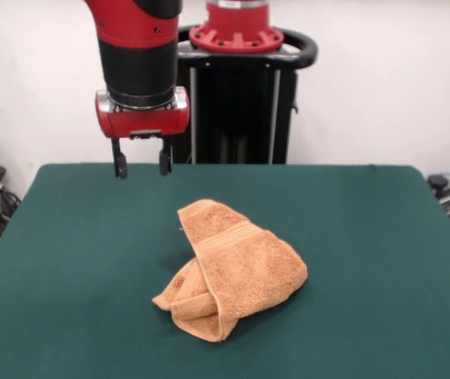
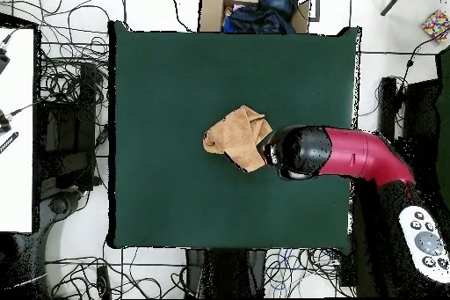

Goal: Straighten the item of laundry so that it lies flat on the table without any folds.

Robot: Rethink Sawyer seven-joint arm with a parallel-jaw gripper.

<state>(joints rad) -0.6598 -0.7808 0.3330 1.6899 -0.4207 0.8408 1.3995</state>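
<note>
Near the middle of the table (image 1: 67,260), well clear of all four edges, the hand towel (image 1: 237,272) lay bunched and folded over itself, one end lapped across the rest with its woven band showing and a rolled flap tucked along the side nearest the front camera. I had the gripper (image 1: 141,164) hanging above the cloth level toward the far edge, by the pedestal (image 1: 237,87), its two fingers (image 1: 119,164) spread apart with nothing between them and nothing touching the towel. From overhead the arm's bulk (image 2: 347,154) sat just beside the towel (image 2: 235,136) and covered the gripper itself, so I could only judge height from the front camera.

My worry was the pick point. I judged that if I pinched the thick middle of the heap, the fingers could close on two or three layers at once, and a pull would then drag the whole bundle across the felt instead of opening it. Grabbing the rolled flap could also tighten the fold, I judged. Terry on felt looked likely to cling, so a low, fast drag risked fresh wrinkles. A descent too deep could press the tips into the green top.
</note>
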